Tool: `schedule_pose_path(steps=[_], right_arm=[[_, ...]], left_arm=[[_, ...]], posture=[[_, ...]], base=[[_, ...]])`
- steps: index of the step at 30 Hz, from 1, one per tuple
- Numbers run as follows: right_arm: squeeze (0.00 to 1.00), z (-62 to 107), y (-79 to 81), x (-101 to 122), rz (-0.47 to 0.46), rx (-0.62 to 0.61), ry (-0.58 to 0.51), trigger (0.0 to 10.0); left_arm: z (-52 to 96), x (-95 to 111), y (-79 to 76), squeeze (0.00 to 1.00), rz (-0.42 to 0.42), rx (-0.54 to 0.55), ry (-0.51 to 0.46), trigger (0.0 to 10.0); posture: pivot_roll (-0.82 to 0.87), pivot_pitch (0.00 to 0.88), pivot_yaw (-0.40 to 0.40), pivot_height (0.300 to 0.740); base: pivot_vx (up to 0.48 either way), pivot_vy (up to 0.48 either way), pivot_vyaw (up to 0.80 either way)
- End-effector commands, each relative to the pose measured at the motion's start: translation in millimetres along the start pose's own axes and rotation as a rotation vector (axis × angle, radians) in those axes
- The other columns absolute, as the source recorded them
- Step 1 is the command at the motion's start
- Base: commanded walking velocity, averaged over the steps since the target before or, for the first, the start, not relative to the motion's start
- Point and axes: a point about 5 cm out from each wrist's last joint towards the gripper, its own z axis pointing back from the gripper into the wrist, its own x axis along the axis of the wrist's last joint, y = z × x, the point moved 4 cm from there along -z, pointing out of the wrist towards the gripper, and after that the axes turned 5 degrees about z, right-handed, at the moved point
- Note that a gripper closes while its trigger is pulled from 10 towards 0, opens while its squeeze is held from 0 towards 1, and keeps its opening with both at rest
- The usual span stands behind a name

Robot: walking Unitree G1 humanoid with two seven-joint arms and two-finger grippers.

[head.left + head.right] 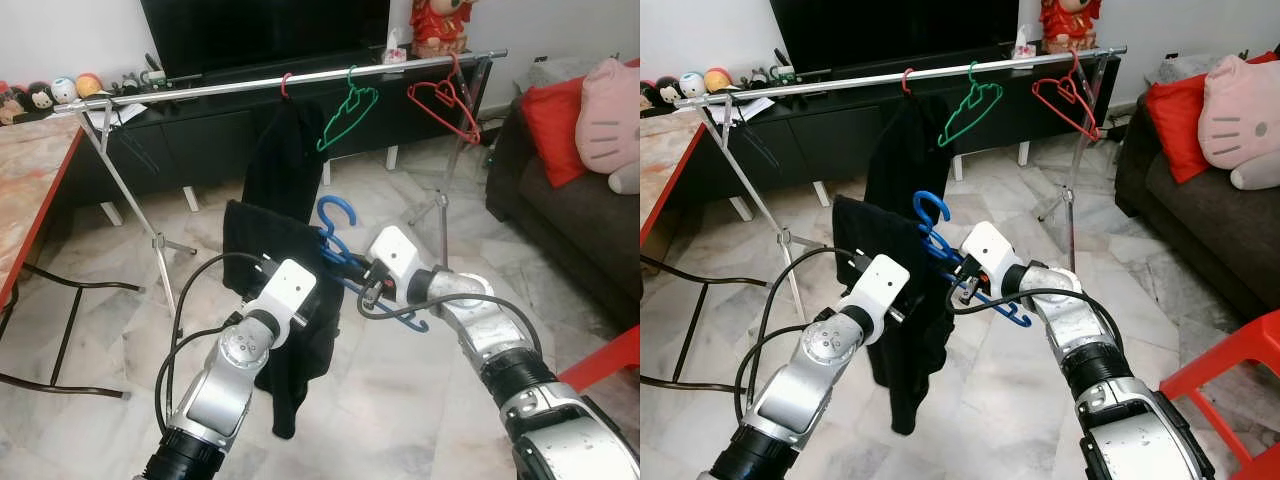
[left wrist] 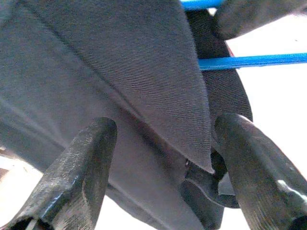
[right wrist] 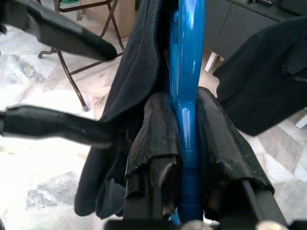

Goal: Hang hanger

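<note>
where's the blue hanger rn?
The blue hanger is centre of the head views, clamped in the right gripper, with a black garment draped on it, below and in front of the metal rail.

Blue hanger (image 1: 930, 215) with black garment (image 1: 902, 300); green hanger (image 1: 347, 112) and red hanger (image 1: 443, 102) on silver rail (image 1: 200, 90)

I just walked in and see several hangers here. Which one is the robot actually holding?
Find the silver clothes rail in front of the TV cabinet. Below it, the right gripper clamps a blue hanger with a black garment draped on it. The green hanger and red hanger hang bare on the rail.
</note>
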Motion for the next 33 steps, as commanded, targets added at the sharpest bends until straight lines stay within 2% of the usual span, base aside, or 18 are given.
schedule_pose_path(steps=[1,8,10,15,25,26,27,28,33], right_arm=[[0.00,-3.3,-4.6,25,0.036,-0.002,-0.074,0.0],[0.00,-3.0,-4.4,25,0.035,-0.001,-0.073,0.0],[0.00,-5.8,3.6,37,0.057,0.041,-0.096,0.0],[0.00,-4.1,11.6,38,0.060,0.080,-0.104,0.0],[0.00,0.3,16.5,35,0.056,0.097,-0.095,0.0],[0.00,0.9,17.1,35,0.056,0.099,-0.093,0.0],[0.00,0.9,17.1,35,0.056,0.099,-0.093,0.0],[0.00,1.8,18.1,34,0.053,0.102,-0.087,0.0],[0.00,4.1,21.0,32,0.051,0.109,-0.070,0.0]], left_arm=[[-1.6,1,-1.1,0.00,-0.003,-0.010,0.013,10.0],[-1.6,1,-1.2,0.00,-0.003,-0.007,0.014,10.0],[-7.1,-4,11.6,0.00,-0.011,0.095,0.070,10.0],[-9.7,-3,19.0,0.00,-0.021,0.136,0.067,10.0],[-11.3,-1,23.3,0.00,-0.013,0.162,0.065,10.0],[-11.2,-1,23.7,0.00,-0.020,0.166,0.065,4.5],[-11.2,-1,23.7,0.00,-0.020,0.166,0.065,4.5],[-11.6,-2,23.7,0.00,-0.024,0.171,0.068,0.0],[-11.7,-3,23.0,0.00,-0.033,0.167,0.068,0.0]], posture=[[-0.12,0.000,0.042,0.740],[-0.12,0.000,0.042,0.740],[-0.13,0.000,0.039,0.740],[-0.13,0.000,0.039,0.740],[-0.14,0.000,0.045,0.740],[-0.14,0.000,0.044,0.740],[-0.14,0.000,0.044,0.740],[-0.14,0.000,0.043,0.740],[-0.14,0.000,0.042,0.740]], base=[[0.000,0.000,0.00],[0.000,0.000,0.00],[0.000,0.000,0.00],[0.000,0.000,0.00],[0.000,0.000,0.00],[0.000,0.000,0.00],[0.000,0.000,0.00],[0.000,0.000,0.00],[0.000,0.000,0.00]])
